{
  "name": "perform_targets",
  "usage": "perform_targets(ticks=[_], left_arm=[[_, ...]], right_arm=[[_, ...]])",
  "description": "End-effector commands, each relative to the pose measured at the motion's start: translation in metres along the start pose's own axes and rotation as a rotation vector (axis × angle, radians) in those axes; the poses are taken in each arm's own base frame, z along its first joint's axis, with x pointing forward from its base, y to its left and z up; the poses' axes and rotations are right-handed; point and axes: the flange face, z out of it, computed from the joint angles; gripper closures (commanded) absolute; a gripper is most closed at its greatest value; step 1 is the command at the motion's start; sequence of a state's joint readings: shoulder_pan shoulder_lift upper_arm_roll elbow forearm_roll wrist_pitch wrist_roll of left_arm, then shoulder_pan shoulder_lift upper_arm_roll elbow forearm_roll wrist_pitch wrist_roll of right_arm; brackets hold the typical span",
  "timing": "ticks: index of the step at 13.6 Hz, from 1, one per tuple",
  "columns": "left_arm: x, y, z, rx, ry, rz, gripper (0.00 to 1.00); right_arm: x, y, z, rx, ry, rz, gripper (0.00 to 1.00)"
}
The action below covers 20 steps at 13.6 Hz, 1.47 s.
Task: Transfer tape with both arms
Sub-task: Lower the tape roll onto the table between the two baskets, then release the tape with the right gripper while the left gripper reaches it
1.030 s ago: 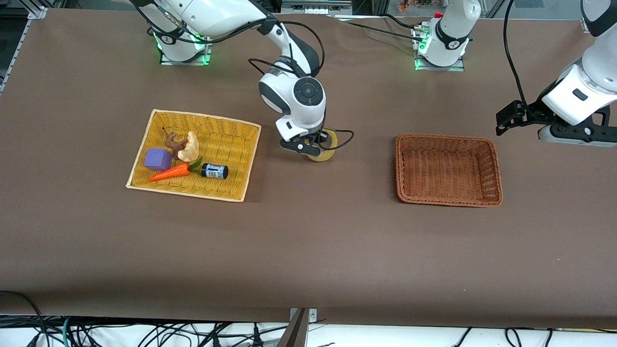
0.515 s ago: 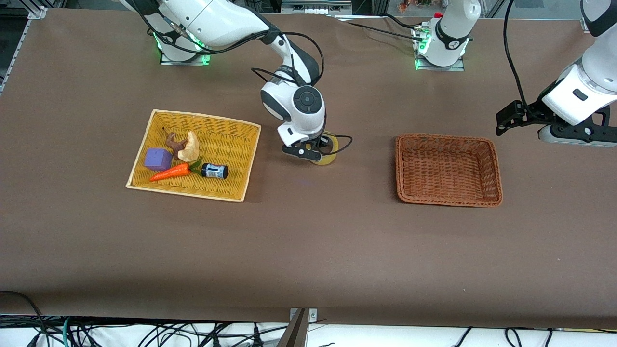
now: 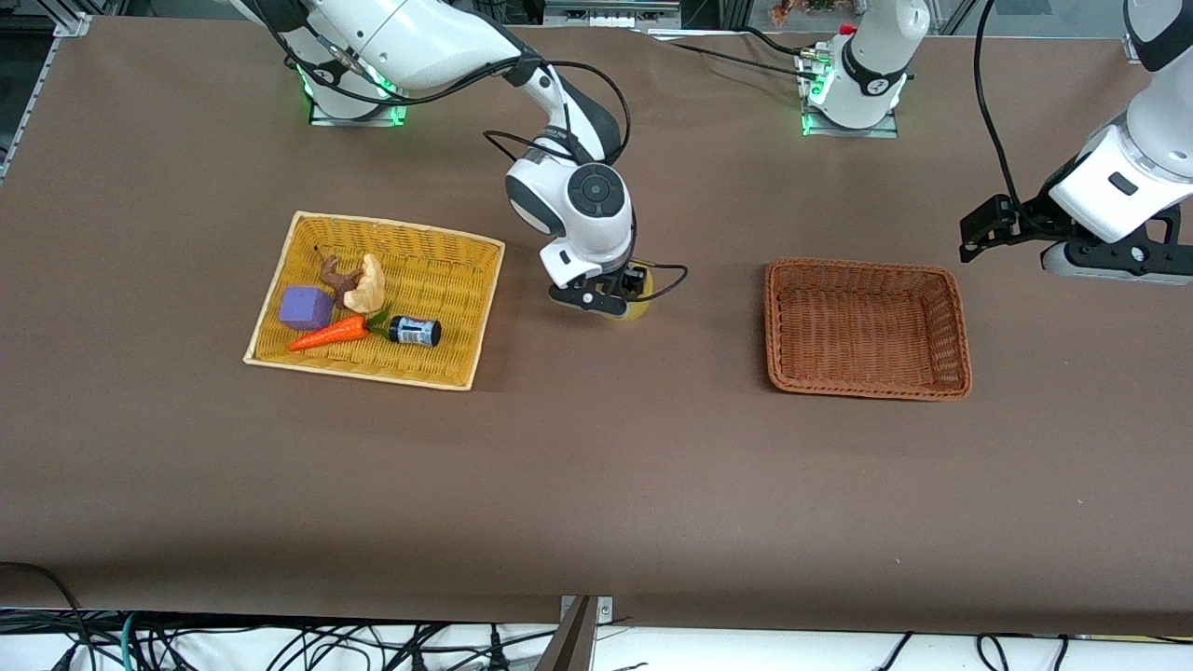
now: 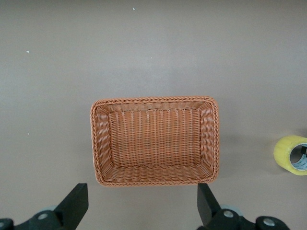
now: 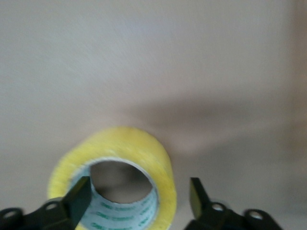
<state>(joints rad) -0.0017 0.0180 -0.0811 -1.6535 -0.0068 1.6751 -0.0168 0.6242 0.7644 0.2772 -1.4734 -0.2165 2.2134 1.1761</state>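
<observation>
The tape [image 3: 637, 305] lies on the brown table [image 3: 596, 485] between the two baskets, in the middle of the tabletop and somewhat closer to the edge where the arm bases stand. In the right wrist view the tape [image 5: 120, 182] is a yellow ring with its hollow centre open toward the camera. The right gripper [image 3: 596, 300] is right over it, and its fingers [image 5: 76, 199] are spread apart with one over the ring and the other just outside it; whether they touch the roll cannot be told. The roll also shows at the border of the left wrist view [image 4: 291, 155].

Toward the right arm's end of the table sits a yellow wicker basket [image 3: 438, 373] holding a purple block [image 3: 305, 308], a carrot [image 3: 331, 333], a small black cylinder with a blue label [image 3: 415, 330] and a tan and brown piece [image 3: 359, 281].

Toward the left arm's end sits a brown wicker basket [image 3: 867, 387]. The left gripper [image 3: 974, 238] waits in the air near that end's edge, fingers [image 4: 74, 203] wide apart and holding nothing.
</observation>
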Motion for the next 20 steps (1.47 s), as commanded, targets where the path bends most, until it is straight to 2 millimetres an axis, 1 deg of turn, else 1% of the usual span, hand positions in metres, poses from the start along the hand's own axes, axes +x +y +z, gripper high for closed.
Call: perform_targets(ticks=[1, 2, 3, 4, 5, 6, 7, 9, 11, 12, 13, 15, 16, 17, 18, 19, 20], left_arm=[[-0.002, 0.000, -0.004, -0.021, -0.004, -0.002, 0.00], [-0.002, 0.001, -0.004, -0.018, -0.004, 0.004, 0.00], [-0.002, 0.003, -0.004, -0.016, -0.004, 0.006, 0.00], [0.000, 0.006, 0.001, -0.018, -0.015, 0.011, 0.00], [0.002, 0.009, 0.009, -0.023, -0.039, 0.015, 0.00], [0.002, 0.014, 0.012, -0.023, -0.049, 0.027, 0.00], [0.005, 0.017, 0.020, -0.025, -0.064, 0.034, 0.00], [0.009, 0.038, 0.035, -0.029, -0.091, 0.070, 0.00], [0.010, 0.073, 0.049, -0.097, -0.118, 0.098, 0.00], [0.013, 0.084, 0.058, -0.105, -0.131, 0.111, 0.00], [0.017, 0.097, 0.069, -0.109, -0.134, 0.121, 0.00], [0.022, 0.135, 0.096, -0.118, -0.152, 0.067, 0.00], [0.025, 0.160, 0.115, -0.125, -0.163, 0.030, 0.00], [0.025, 0.185, 0.139, -0.120, -0.184, -0.003, 0.00], [0.027, 0.203, 0.167, -0.121, -0.225, -0.045, 0.00], [0.024, 0.226, 0.188, -0.120, -0.244, -0.062, 0.00], [0.016, 0.251, 0.205, -0.115, -0.251, -0.068, 0.00]], right_arm=[[0.027, 0.001, -0.054, -0.061, 0.036, -0.112, 0.00], [0.038, 0.004, -0.071, -0.077, 0.040, -0.158, 0.00], [0.055, 0.015, -0.097, -0.080, 0.053, -0.192, 0.00], [0.073, 0.029, -0.115, -0.080, 0.060, -0.226, 0.00], [0.092, 0.047, -0.135, -0.076, 0.065, -0.260, 0.00], [0.111, 0.066, -0.152, -0.082, 0.065, -0.293, 0.00], [0.127, 0.086, -0.165, -0.098, 0.056, -0.319, 0.00], [0.159, 0.129, -0.192, -0.108, 0.043, -0.374, 0.00], [0.190, 0.175, -0.218, -0.051, 0.013, -0.384, 0.00], [0.201, 0.195, -0.233, -0.048, 0.019, -0.393, 0.00], [0.211, 0.215, -0.241, -0.059, 0.012, -0.386, 0.00], [0.232, 0.254, -0.246, -0.066, -0.008, -0.329, 0.00], [0.244, 0.280, -0.255, -0.042, -0.014, -0.309, 0.00], [0.253, 0.299, -0.259, -0.016, -0.022, -0.311, 0.00], [0.262, 0.323, -0.268, -0.002, -0.016, -0.308, 0.00], [0.266, 0.341, -0.280, -0.004, -0.003, -0.291, 0.00], [0.266, 0.352, -0.291, -0.011, 0.011, -0.274, 0.00]])
